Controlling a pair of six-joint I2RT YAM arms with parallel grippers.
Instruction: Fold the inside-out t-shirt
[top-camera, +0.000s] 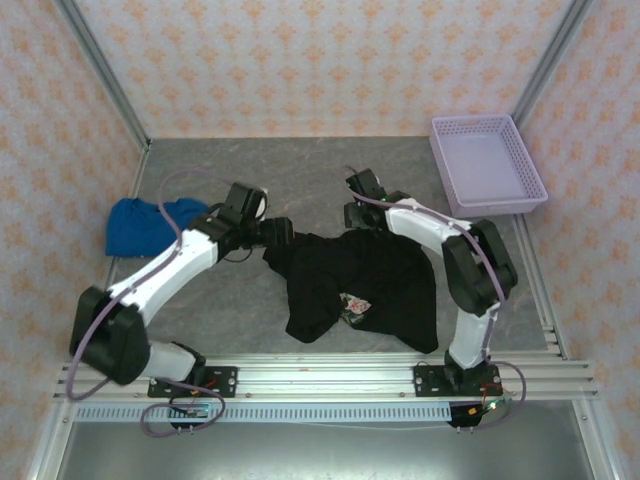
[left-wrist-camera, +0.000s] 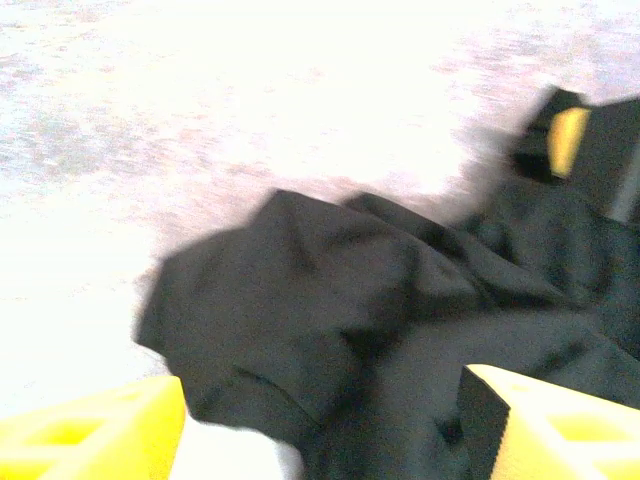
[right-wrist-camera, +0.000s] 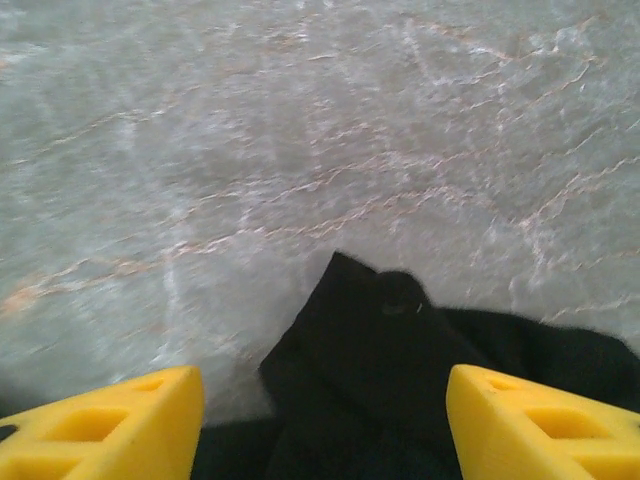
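The t-shirt (top-camera: 360, 290) lies crumpled at the centre of the table (top-camera: 300, 170). Left gripper (left-wrist-camera: 320, 420) and right gripper (right-wrist-camera: 320, 400): jaws apart, black cloth beneath, nothing gripped. The overhead view adds a pale print patch (top-camera: 354, 307) near the shirt's front edge.

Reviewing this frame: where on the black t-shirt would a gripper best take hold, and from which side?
Probably the far edge of the black t-shirt, from above. It lies crumpled, and in the right wrist view a corner of cloth sticks out onto bare table, easy to pinch. The right gripper and left gripper both hang open at that edge.
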